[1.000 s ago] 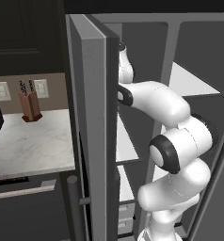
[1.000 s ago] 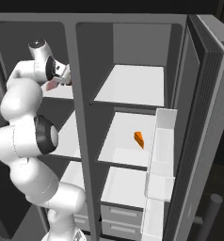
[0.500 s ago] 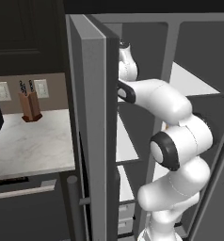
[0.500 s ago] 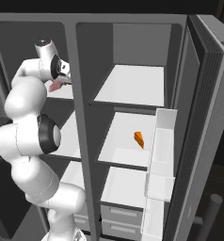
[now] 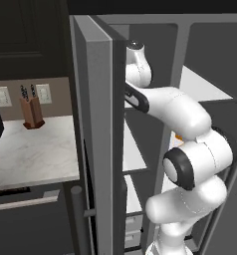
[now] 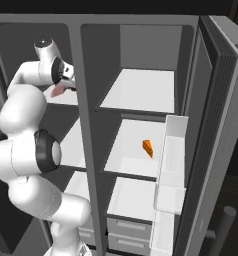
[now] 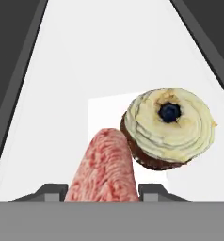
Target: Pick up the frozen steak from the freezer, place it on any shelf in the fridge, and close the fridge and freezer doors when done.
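You've got a white marble counter (image 5: pixel 33 152) left of the tall grey unit, with a brown knife block (image 5: pixel 32 110) standing at its back edge against a taupe wall. You'll see two white outlets (image 5: pixel 2 96) flanking the block. Dark upper cabinets (image 5: pixel 26 35) hang above; a dark drawer front (image 5: pixel 26 204) sits under the counter. Light is even, flat.

The left base view is looking from behind the arm's left, past the open freezer door (image 5: pixel 98 129) into the unit. The right base view is facing the fridge (image 6: pixel 141 125) shelves from the other side. The hand view is peering closely down at a freezer shelf (image 7: pixel 62 94).
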{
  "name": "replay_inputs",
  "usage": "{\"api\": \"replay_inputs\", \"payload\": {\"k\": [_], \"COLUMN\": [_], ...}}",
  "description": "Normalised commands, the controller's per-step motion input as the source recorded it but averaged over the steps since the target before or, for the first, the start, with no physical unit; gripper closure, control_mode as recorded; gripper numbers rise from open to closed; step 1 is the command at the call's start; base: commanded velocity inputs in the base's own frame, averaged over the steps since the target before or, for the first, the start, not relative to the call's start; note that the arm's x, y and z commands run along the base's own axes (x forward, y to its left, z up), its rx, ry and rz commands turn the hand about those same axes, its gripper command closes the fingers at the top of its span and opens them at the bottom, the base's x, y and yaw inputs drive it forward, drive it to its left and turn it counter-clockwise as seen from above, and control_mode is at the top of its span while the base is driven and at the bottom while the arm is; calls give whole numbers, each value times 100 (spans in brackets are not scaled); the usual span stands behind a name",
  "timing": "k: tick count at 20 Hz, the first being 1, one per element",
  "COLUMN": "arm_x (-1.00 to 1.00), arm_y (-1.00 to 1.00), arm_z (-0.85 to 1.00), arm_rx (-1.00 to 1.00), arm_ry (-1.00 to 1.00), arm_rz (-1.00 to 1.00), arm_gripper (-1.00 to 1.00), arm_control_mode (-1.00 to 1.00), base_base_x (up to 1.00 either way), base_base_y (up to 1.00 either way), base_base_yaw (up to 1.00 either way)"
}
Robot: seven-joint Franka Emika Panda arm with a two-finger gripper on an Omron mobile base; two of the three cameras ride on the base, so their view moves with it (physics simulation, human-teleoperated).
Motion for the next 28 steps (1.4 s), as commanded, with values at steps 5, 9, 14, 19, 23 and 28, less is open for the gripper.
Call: {"api": "replay_inputs", "payload": {"k": [5, 9, 14, 19, 23, 28], "arm_x": [-97, -100, -100, -100, -100, -100], "arm_y": [-25, -14, -16, -17, -12, -10], "arm_z": [29, 31, 19, 11, 6, 0], "arm_rx": [2, 3, 3, 0, 0, 0], "arm_ry": [-23, -22, -15, -4, 0, 5], "arm_rz": [9, 13, 13, 11, 10, 5], "arm_gripper": [100, 100, 100, 100, 100, 100], "arm_control_mode": [-100, -100, -100, -100, -100, -100], "base_base_x": [0, 0, 0, 0, 0, 0], "base_base_y": [0, 0, 0, 0, 0, 0], "base_base_yaw": [0, 0, 0, 0, 0, 0]}}
